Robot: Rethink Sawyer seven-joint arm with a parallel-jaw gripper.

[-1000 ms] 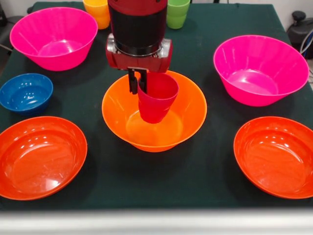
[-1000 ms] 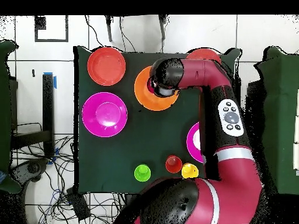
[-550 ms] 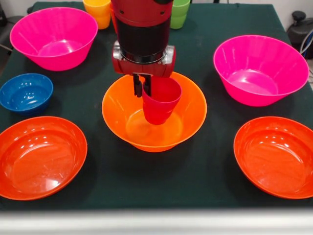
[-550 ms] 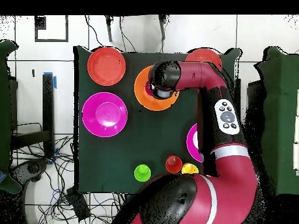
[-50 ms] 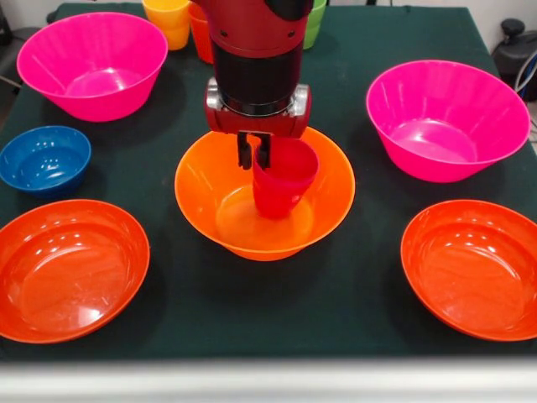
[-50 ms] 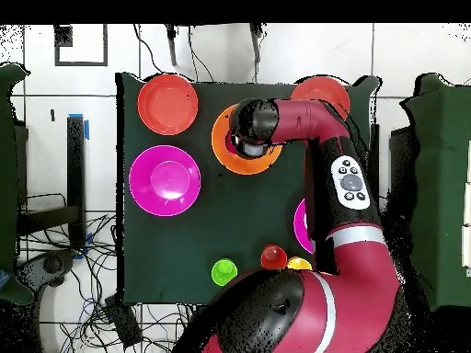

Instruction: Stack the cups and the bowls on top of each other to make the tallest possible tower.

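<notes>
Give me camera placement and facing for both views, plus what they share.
Front view: sits high across the table, facing the robot; shows the wrist and the end effector pinching the red cup rim inside the large orange bowl.
Overhead view: above the table, looking straight down, base at the bottom; shows the whole red arm reaching over that bowl.
Shared: orange bowl, the pink bowls, the green cup, the arm's wrist.

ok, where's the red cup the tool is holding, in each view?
Front view: the red cup sits at picture centre, tilted, gripped at its rim by the tool, inside the large orange bowl.
Overhead view: hidden under the arm's wrist, above the same bowl, upper centre.
Shared landmark: the large orange bowl.
</notes>
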